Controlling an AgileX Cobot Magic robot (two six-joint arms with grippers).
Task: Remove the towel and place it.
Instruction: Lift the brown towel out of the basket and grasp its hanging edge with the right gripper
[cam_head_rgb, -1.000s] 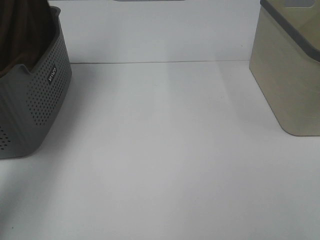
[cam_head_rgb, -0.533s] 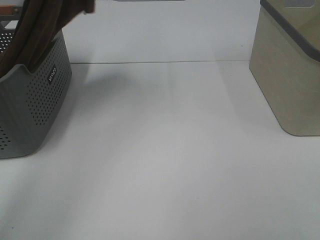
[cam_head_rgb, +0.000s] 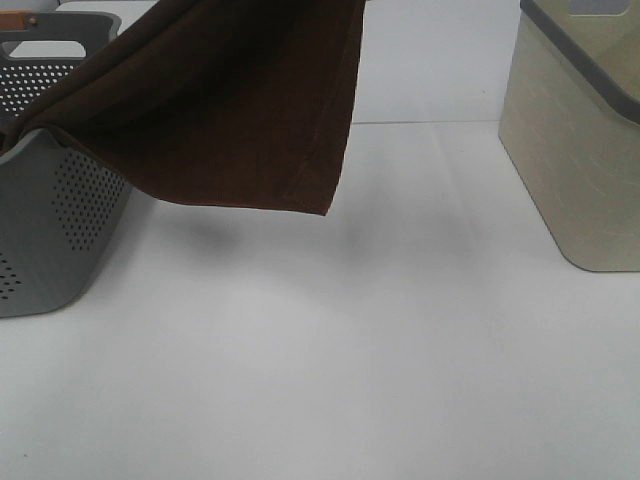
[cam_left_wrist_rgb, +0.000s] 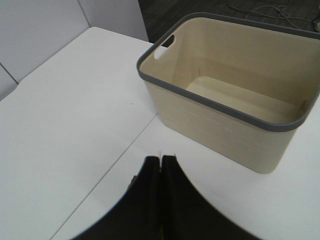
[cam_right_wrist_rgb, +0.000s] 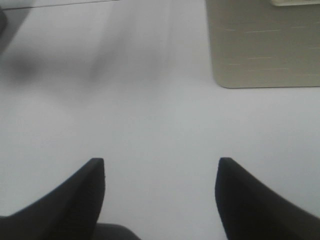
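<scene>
On the left stands a grey plastic basket with little holes (cam_head_rgb: 60, 230). A big dark brown plush towel (cam_head_rgb: 230, 110) is up in the air. Its low end lies on the rim of the basket. From there it slopes up and across toward the middle, and its top goes out of the high view. Its sewn edge (cam_head_rgb: 335, 130) hangs down on the right side, above the white table (cam_head_rgb: 350, 350) and not touching it.

The left gripper (cam_left_wrist_rgb: 161, 159) has its two black fingers pressed tight together. The cloth sits mostly out of sight under them, so I think it is pinching the top of the towel. The towel hangs down and back from this gripper toward the basket.

In the middle, the table is bare white.

The right gripper (cam_right_wrist_rgb: 162, 165) has its fingers wide apart and holds nothing. It hangs over the table.

On the right stands a cream plastic bin with a grey rim (cam_head_rgb: 580, 150), well apart from the towel. The left wrist view shows nothing inside it.

The left arm has the towel, so it should do the next move. I think it must lift the low end off the basket before carrying the towel to the right.
</scene>
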